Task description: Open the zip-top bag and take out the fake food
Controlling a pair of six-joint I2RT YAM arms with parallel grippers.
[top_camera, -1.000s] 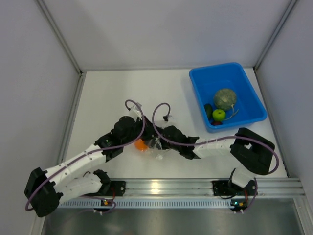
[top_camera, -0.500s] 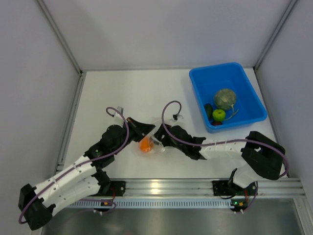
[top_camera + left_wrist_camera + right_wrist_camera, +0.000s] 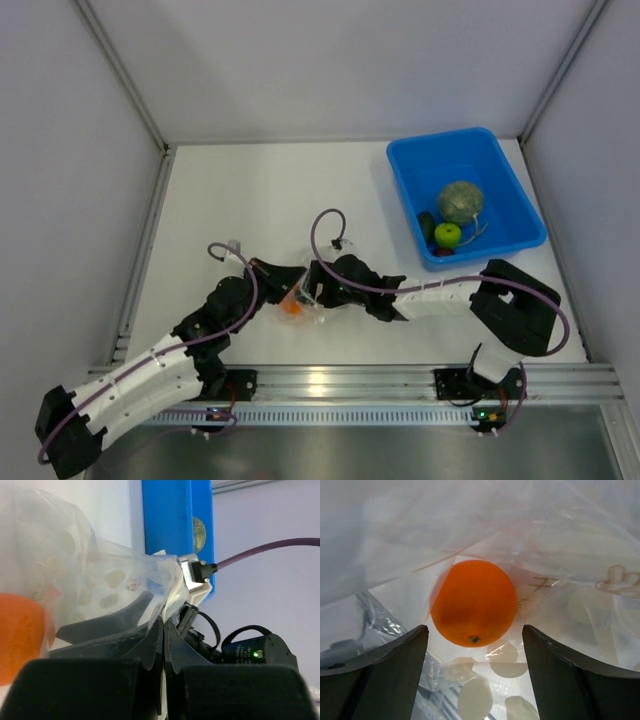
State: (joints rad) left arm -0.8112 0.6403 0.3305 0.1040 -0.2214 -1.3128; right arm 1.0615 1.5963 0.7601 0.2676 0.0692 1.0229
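Low at centre overhead, left claw (image 3: 163, 624) has drawn back, clenched on the zip-top bag (image 3: 100, 565); right claw (image 3: 474, 630), spread, now faces the orange (image 3: 472, 600), not yet removed.

top: overhead, far, looking down | left wrist: close, toward blue bin (image 3: 167, 525) | right wrist: close | shared: orange (image 3: 473, 602)

Blue bin (image 3: 458, 165): far right of the bench, near the right wall, set slightly askew; in the left wrist view its blue side (image 3: 170, 515) stands in the background.
Bench (image 3: 270, 190): white, flat.
Walls (image 3: 340, 60): pale grey panels on three sides.
Rail (image 3: 330, 380): ribbed aluminium, along the near edge.
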